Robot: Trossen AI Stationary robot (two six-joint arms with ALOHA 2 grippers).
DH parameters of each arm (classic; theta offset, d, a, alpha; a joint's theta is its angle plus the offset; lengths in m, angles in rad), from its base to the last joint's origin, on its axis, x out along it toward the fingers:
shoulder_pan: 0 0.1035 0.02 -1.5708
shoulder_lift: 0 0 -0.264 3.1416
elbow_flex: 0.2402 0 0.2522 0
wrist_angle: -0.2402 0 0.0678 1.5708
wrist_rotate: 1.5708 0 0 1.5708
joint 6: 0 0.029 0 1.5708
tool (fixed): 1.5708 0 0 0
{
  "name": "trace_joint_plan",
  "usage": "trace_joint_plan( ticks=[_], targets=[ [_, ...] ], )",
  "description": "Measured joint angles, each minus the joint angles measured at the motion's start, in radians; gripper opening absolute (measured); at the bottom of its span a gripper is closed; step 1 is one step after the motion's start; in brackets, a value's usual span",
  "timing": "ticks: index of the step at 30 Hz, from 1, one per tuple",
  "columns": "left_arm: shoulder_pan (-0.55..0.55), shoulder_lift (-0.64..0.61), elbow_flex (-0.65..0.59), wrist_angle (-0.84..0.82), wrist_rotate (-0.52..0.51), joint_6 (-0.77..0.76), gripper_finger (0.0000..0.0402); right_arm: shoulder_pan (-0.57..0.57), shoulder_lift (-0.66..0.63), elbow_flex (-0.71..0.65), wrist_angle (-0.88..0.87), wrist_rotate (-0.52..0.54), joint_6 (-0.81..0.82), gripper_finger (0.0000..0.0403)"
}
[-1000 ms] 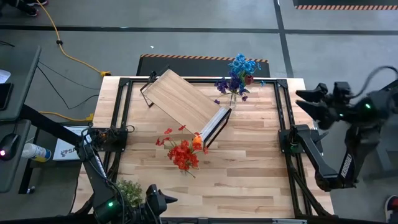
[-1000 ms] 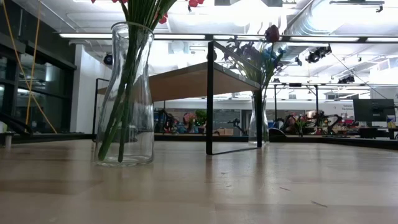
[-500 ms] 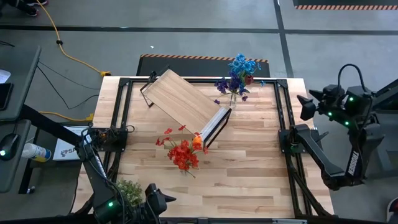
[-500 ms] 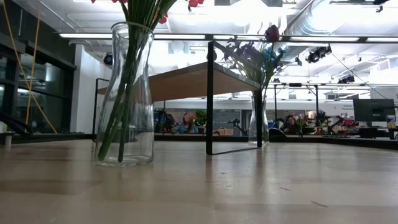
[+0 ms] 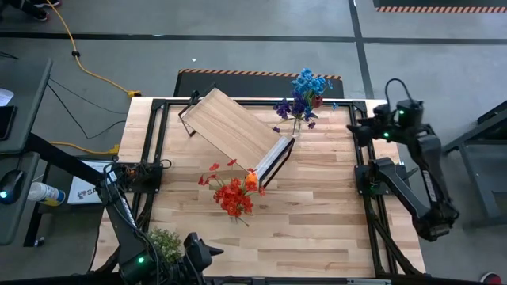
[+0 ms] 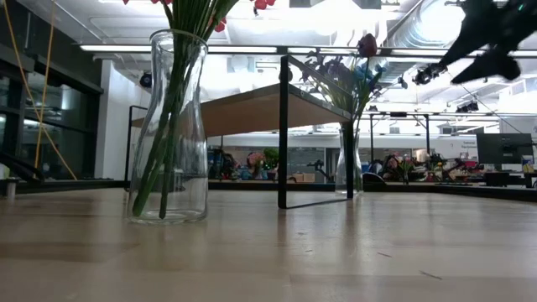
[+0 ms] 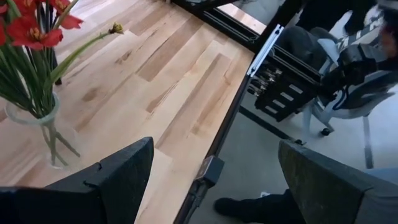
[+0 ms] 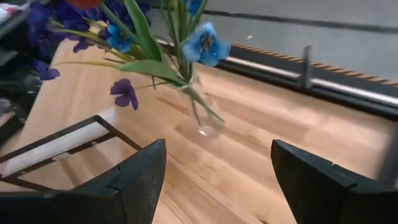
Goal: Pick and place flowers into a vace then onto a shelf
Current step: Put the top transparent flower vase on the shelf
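Observation:
Red and orange flowers [image 5: 232,195] stand in a glass vase [image 6: 171,130] at the table's middle. Blue and purple flowers [image 5: 302,95] stand in a second glass vase [image 8: 207,122] near the far edge. Between them the shelf [image 5: 236,129] stands on its black frame [image 6: 284,134], set diagonally on the table. My left gripper [image 7: 214,180] is open near the table's near edge [image 5: 198,252], looking past the red flowers [image 7: 31,31]. My right gripper [image 8: 217,180] is open above the table's far right corner [image 5: 358,128], facing the blue flowers, apart from them.
A bushy pale-green leafy clump [image 5: 165,241] lies at the near left corner beside my left arm. Black rails [image 5: 366,158] border the table's sides. Bare planks [image 5: 317,206] lie on the near right. A yellow cable [image 5: 87,71] runs on the floor beyond.
My right arm has swung in from beyond the table's right edge toward the far right corner and the blue flowers, sinking and turning as it came; it now shows at the top right of the low view. Its fingers have stayed open. The flowers, vases and shelf have not moved.

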Motion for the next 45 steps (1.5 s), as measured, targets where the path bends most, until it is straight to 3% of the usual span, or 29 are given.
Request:
trace_joint_plan(
  ticks=[9, 19, 30, 45],
  targets=[
    [0.000, 0.000, 0.000, -0.001, -0.003, -0.070, 0.0376, 0.059, 0.000, -0.226, 0.216, -0.031, 0.098, 0.0279],
    [0.001, 0.000, 0.000, 0.000, -0.047, -0.071, 0.0376, 0.141, 0.000, -0.417, 0.638, -0.151, 0.229, 0.0279],
    [0.001, 0.000, 0.000, -0.001, -0.049, -0.120, 0.0376, 0.249, 0.001, -0.557, 0.886, -0.147, 0.190, 0.0279],
    [0.001, 0.000, 0.000, 0.000, -0.056, -0.158, 0.0376, 0.352, 0.108, -0.630, 1.117, -0.010, 0.165, 0.0279]
  ],
)
